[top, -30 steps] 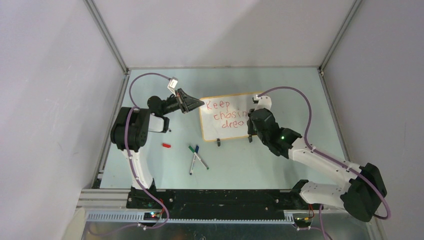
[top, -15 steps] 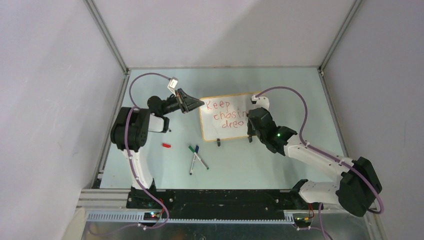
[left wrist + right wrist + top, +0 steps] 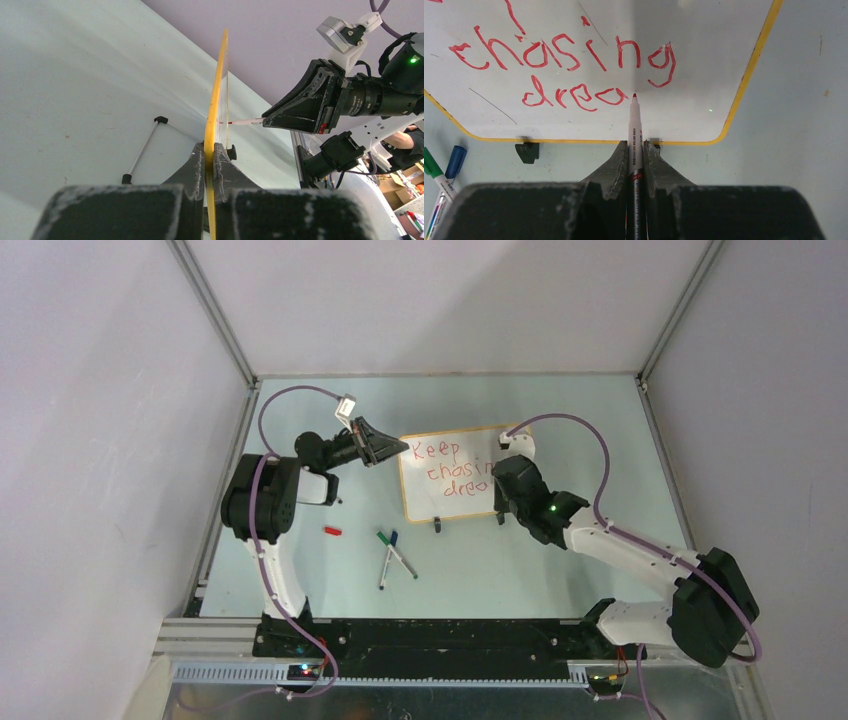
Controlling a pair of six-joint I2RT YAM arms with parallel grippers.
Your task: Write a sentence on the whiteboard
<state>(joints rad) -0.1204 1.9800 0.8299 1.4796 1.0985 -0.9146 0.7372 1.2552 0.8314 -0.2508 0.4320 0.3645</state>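
The whiteboard (image 3: 425,504) stands tilted on the table, white with a thin yellow frame. In the left wrist view it is edge-on (image 3: 216,100). My left gripper (image 3: 395,448) (image 3: 210,150) is shut on the frame of its left edge. The sentence (image 3: 448,470) (image 3: 569,75) is in red and reads "Keep chasing drea". My right gripper (image 3: 500,483) (image 3: 635,147) is shut on a red marker (image 3: 634,125). The marker's tip is at the board just right of the last letter. The right arm hides the board's right part in the top view.
A red cap (image 3: 333,531) lies left of the board's front. A green and a blue marker (image 3: 395,555) (image 3: 444,170) lie crossed nearer the arms. Two black clip feet (image 3: 437,524) (image 3: 526,151) hold the board's lower edge.
My right arm's elbow and forearm have swung a little to the left, and the gripper has come down slightly toward the board. The left arm and the board have not moved.
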